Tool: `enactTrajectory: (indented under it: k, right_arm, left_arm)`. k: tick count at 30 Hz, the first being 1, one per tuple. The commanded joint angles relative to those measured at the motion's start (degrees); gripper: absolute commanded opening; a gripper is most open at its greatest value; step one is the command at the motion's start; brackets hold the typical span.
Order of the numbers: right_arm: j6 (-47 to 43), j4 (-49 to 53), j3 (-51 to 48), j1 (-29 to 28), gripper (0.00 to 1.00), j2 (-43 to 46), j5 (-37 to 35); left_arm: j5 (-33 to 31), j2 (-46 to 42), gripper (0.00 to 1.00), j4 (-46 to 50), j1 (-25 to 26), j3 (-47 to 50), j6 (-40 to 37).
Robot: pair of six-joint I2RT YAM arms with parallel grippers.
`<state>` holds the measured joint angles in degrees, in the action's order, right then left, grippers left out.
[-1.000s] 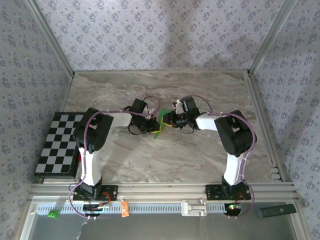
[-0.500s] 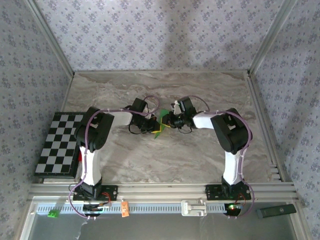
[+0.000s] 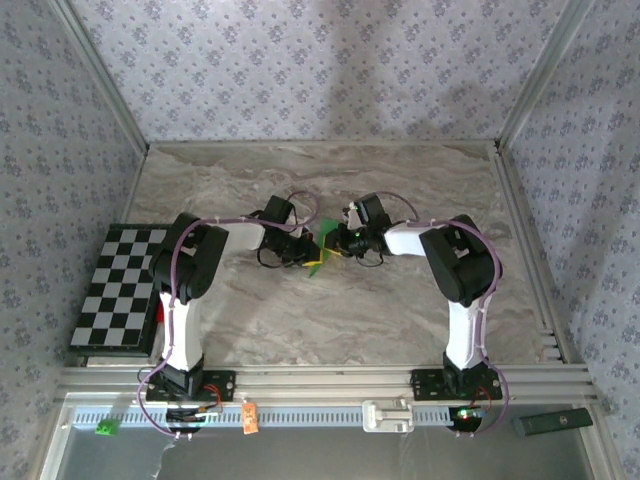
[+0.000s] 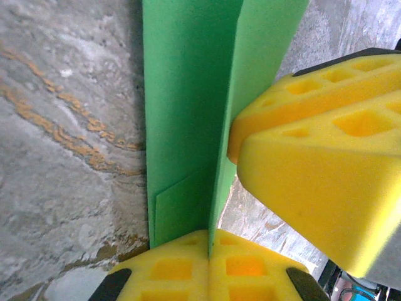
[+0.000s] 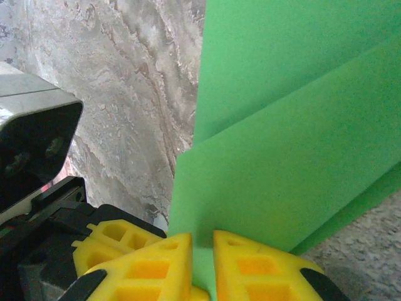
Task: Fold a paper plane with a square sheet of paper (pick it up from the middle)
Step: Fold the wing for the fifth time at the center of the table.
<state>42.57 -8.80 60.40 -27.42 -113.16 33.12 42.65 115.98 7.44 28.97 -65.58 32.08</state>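
Marble-patterned grey table [image 3: 400, 180] runs between papered walls [image 3: 300, 60]. A black-and-white checkered board [image 3: 115, 300] lies at its left edge, partly behind the left arm [image 3: 185, 270]. That arm and the right arm [image 3: 460, 265] both reach inward and meet over the middle of the table.

From above, the left gripper [image 3: 305, 250] and the right gripper [image 3: 335, 243] crowd together. Their dark bodies and cables cover most of the green paper [image 3: 324, 240], so only small scraps of green show and its shape cannot be read there.

In the left wrist view the left gripper [image 4: 210, 251] is clamped on the green paper [image 4: 182, 113], its yellow pads pressed together with the sheet rising on edge from the seam. A crease runs up the sheet and a small folded corner sits low on the left. The top is cut off by the frame. The right arm's yellow fingers [image 4: 313, 138] press against the paper's right side and hide what lies behind them.

In the right wrist view the right gripper [image 5: 202, 257] has the lower edge of the green paper [image 5: 301, 125] between its pads. Two overlapping layers fan upward and out of the frame. A blurred grey and black housing [image 5: 37, 144] is cut off at the left.

Below the table's near edge lie a black object [image 3: 553, 421], an orange tag [image 3: 250, 415] and a tiny green cube [image 3: 104, 428], too small to make out further.
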Motion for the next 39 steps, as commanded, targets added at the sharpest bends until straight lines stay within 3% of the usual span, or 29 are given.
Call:
enactTrajectory:
  k: [1,16,26,39]
  right_arm:
    - [-0.4,3.0,1.2,-0.1,0.18,-1.5,-2.3]
    - [-0.4,6.4,1.9,0.2,0.17,-2.8,-5.1]
    - [-1.1,7.3,2.9,0.2,0.17,-3.3,-4.7]
    - [-1.1,7.6,3.3,0.0,0.17,-3.5,-4.5]
  left_arm:
    - [-1.5,1.7,0.06,3.4,-0.2,-0.3,0.1]
    - [-1.9,-1.0,0.14,5.0,-0.2,0.1,1.7]
    - [-4.3,-8.1,0.23,8.6,-0.1,1.1,2.9]
    - [-3.6,-7.1,0.21,8.9,0.8,1.5,4.1]
